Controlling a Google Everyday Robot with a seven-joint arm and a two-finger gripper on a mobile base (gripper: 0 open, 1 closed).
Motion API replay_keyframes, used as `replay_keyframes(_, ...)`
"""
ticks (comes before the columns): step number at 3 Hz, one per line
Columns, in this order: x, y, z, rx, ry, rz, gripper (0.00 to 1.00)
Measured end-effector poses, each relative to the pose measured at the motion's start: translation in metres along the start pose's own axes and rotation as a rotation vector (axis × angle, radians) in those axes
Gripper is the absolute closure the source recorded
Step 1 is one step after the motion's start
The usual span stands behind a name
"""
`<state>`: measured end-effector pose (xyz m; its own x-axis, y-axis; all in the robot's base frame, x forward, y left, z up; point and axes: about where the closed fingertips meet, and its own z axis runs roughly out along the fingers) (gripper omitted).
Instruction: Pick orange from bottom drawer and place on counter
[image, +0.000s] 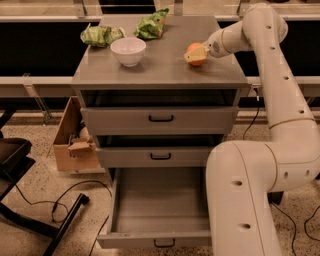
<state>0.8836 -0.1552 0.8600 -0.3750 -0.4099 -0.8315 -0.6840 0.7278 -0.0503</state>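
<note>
The orange (195, 56) is at the right side of the grey counter (160, 70), at or just above its surface. My gripper (196, 53) reaches in from the right and is opening to let go of the orange, its pale fingers (199, 50) still at the fruit. The bottom drawer (159, 210) stands pulled out and shows nothing inside. My white arm curves down the right side of the cabinet.
A white bowl (128, 51) stands on the counter's left half. Two green snack bags (101, 35) (153, 24) lie at the back. The two upper drawers (160, 120) are shut. A cardboard box (72, 142) and cables lie on the floor at the left.
</note>
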Motion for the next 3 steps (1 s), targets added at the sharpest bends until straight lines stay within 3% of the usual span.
replay_keyframes(2,0.0008,0.0014,0.0000,0.000,0.000,0.000,0.13)
replay_keyframes(3,0.0008,0.0014,0.0002,0.000,0.000,0.000,0.00)
